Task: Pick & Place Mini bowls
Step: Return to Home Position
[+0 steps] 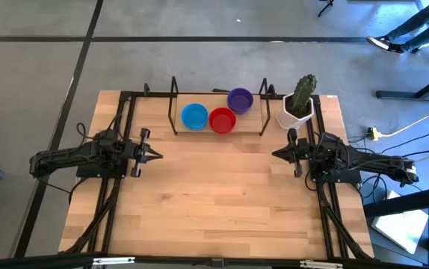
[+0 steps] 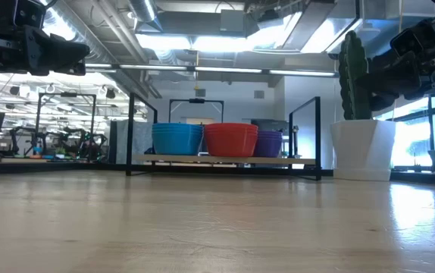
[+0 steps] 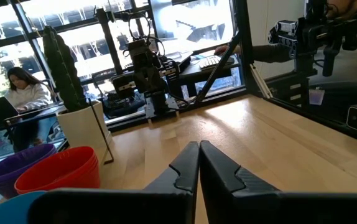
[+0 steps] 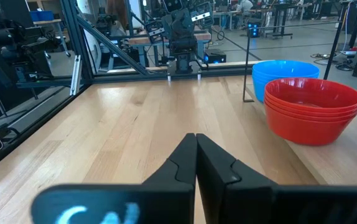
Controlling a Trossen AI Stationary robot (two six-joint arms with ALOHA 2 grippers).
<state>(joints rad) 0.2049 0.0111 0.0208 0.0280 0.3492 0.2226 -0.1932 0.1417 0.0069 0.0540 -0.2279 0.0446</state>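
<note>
Three colour-sorted stacks of mini bowls (image 1: 222, 119) sit on the shelf (image 2: 301, 160), apparently their final place, while the left gripper (image 1: 157, 156) and right gripper (image 1: 276, 155), both clenched on nothing, hang over the worktop (image 1: 214, 202) well apart, one off each front corner of the shelf.

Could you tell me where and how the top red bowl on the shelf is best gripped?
Probably pinch the rim of the red stack at its table-facing edge, from above: the bowls open upward, the blue stack crowds one side, the purple stack the rear.
</note>
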